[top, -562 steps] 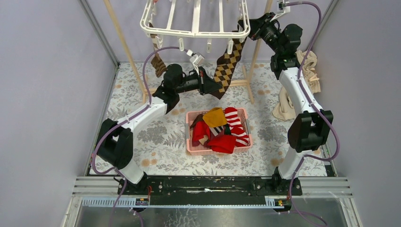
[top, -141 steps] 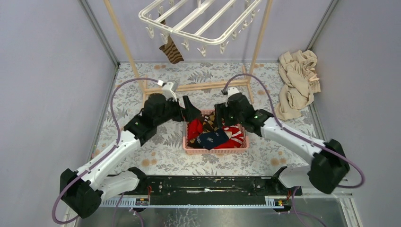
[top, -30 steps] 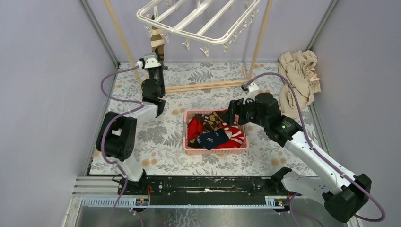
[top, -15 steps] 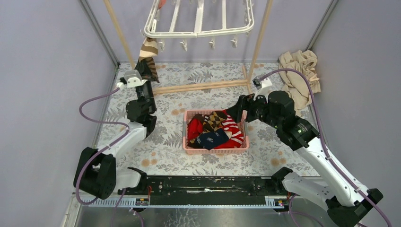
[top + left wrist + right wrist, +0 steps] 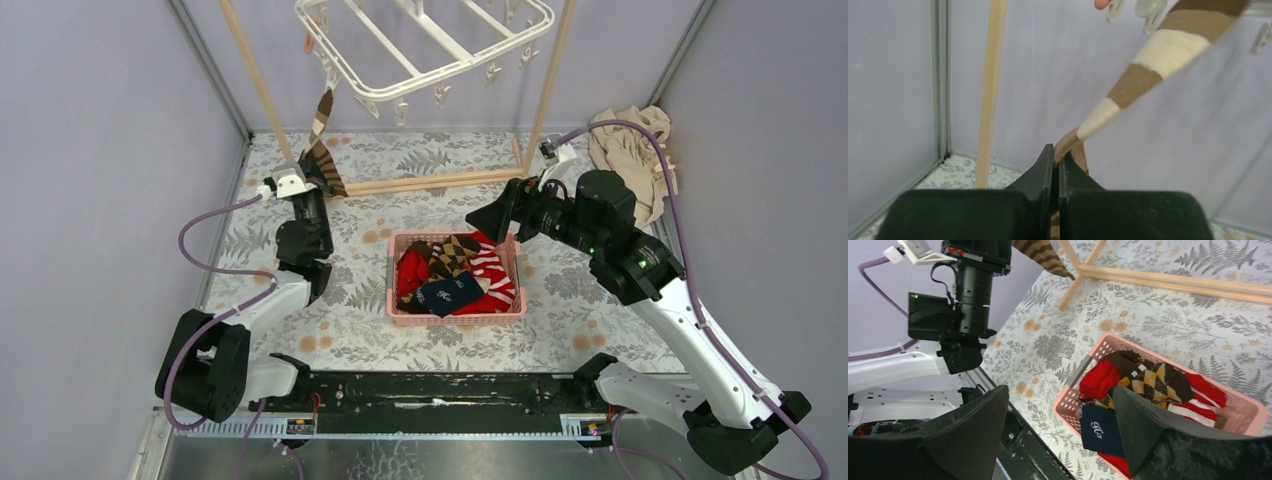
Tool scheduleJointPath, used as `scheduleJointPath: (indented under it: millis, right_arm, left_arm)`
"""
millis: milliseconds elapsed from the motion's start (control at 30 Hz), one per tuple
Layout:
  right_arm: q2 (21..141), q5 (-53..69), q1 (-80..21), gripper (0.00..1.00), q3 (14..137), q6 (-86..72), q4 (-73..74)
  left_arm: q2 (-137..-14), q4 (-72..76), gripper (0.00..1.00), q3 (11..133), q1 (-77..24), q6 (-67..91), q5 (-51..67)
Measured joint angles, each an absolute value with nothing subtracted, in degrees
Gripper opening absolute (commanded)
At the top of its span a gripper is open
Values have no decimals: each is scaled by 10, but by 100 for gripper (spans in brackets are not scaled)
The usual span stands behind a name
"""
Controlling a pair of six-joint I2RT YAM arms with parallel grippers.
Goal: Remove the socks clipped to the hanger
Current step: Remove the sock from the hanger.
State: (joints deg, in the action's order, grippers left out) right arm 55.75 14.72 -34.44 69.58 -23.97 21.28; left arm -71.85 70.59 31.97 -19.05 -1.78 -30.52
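Entry, clipped sock: my left gripper [image 5: 1055, 162] is clamped partway along the brown-and-cream striped sock [image 5: 1153, 55], its long axis running taut up-right to its clip on the hanger [image 5: 440, 65]; the right gripper [image 5: 1060, 395], jaws apart, hovers farther off above the pink basket [image 5: 460, 320].

The top view looks down over the whole table [image 5: 350, 290]. The left wrist view faces up, close along the striped sock [image 5: 1153, 55]. The right wrist view looks down on the basket [image 5: 1065, 407] and left arm [image 5: 970, 295], shared with the top.
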Motion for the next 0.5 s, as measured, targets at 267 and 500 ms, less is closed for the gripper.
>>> scheduleJointPath:
  millis: [267,500]
  right_arm:
    - [567,161,-344,83,707,-251,215]
    - [568,161,-344,83,723,-251,215]
  left_arm:
    - [-679,672,0,300,-190,-14,-316]
    - [-570,547,0,320,-192,27,-279]
